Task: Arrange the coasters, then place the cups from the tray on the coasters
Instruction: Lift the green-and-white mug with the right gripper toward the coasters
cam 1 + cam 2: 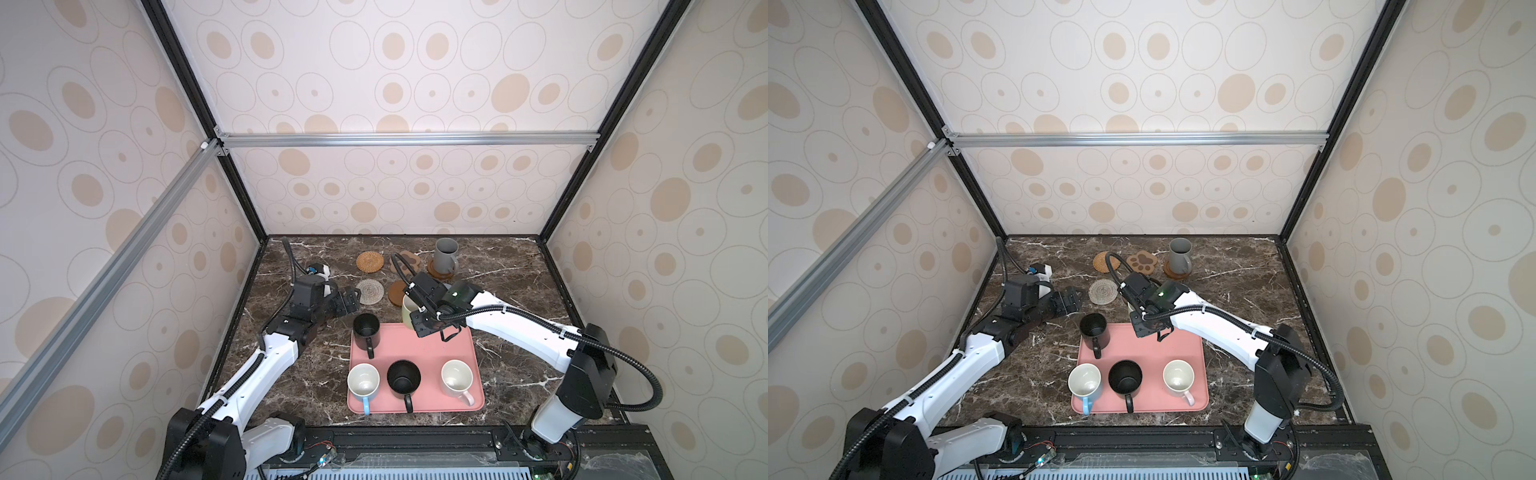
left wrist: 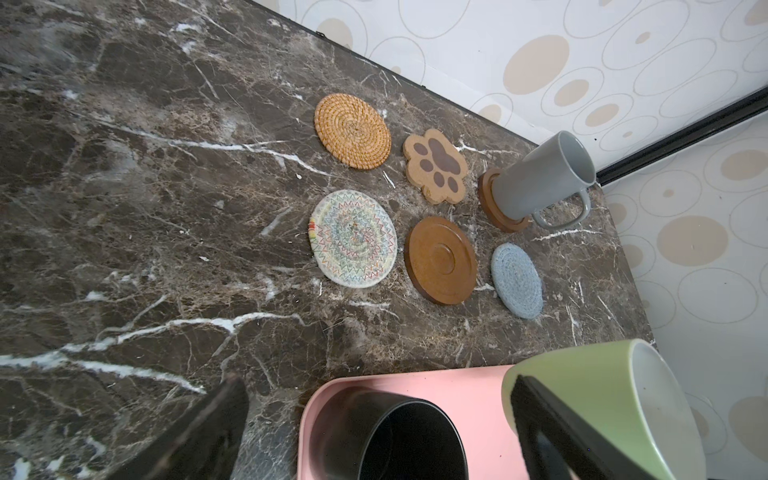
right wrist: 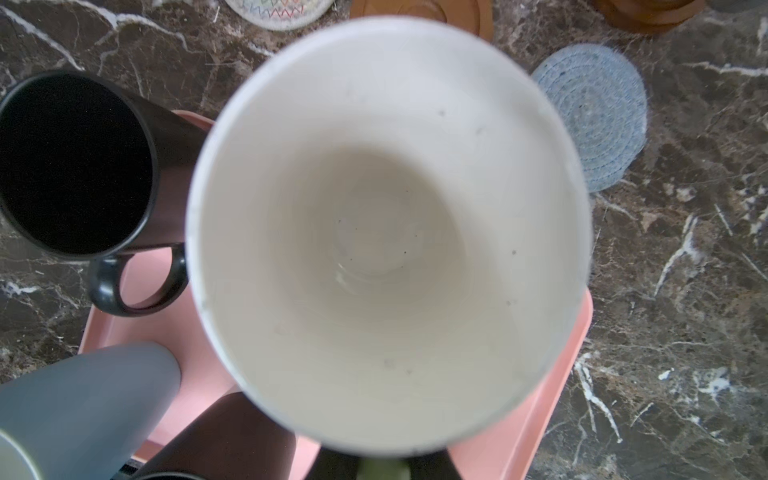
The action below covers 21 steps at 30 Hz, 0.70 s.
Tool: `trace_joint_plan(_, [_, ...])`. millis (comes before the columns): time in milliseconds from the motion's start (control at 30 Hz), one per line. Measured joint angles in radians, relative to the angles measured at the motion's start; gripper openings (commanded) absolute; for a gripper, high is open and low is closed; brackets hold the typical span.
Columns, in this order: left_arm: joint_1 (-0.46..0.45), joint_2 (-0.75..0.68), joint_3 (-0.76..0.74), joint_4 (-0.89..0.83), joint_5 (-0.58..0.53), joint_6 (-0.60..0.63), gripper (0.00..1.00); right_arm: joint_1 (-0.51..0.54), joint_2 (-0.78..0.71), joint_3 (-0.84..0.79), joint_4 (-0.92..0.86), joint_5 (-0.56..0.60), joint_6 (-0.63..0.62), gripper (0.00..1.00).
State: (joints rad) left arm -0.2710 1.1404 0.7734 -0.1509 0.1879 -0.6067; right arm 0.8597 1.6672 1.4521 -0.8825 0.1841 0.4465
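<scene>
While the right gripper [image 3: 382, 465] has its fingers [image 3: 338, 469] clamped on the handle of the light green cup [image 1: 409, 308], that cup hangs over the far edge of the pink tray [image 1: 419, 353]. Its white inside fills the right wrist view, and I cannot tell whether its base is clear of the tray.

The left gripper [image 1: 348, 302] is over the bench [image 1: 320, 374] beyond the tray's far left corner, its fingers [image 2: 199, 428] wide apart and holding nothing.

Four cups stand upright on the tray. A black cup [image 1: 366, 330] is in the far left corner. Along the near edge are a light blue cup [image 1: 363, 382], a second black cup [image 1: 403, 378] and a pink cup [image 1: 457, 379].

Beyond the tray the coasters lie in two rows of three:
- **Far row:** the rattan coaster [image 1: 370, 261], the paw coaster [image 1: 1142, 261] and a wooden coaster [image 1: 436, 272] bearing the grey cup [image 1: 446, 253].
- **Near row:** the beige woven coaster [image 1: 370, 291], a bare wooden disc [image 1: 397, 293] and the grey-blue coaster [image 2: 516, 280], which the right arm hides in both top views.
</scene>
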Motion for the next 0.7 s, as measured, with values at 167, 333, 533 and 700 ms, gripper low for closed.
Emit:
trace_joint_plan(167, [0.000, -0.004, -0.003, 0.000, 0.000, 0.000, 1.00, -0.016, 0.027, 0.063, 0.003, 0.011, -0.041, 0.03])
trace_joint_plan(333, [0.000, -0.021, -0.015, 0.000, 0.000, 0.000, 1.00, -0.055, 0.071, 0.118, 0.016, 0.017, -0.086, 0.03])
trace_joint_plan(533, [0.000, -0.036, -0.026, 0.001, 0.005, 0.000, 1.00, -0.117, 0.167, 0.211, 0.018, 0.023, -0.159, 0.03])
trace_joint_plan(700, [0.000, -0.055, -0.045, 0.000, 0.015, 0.000, 1.00, -0.158, 0.252, 0.306, 0.020, 0.019, -0.229, 0.03])
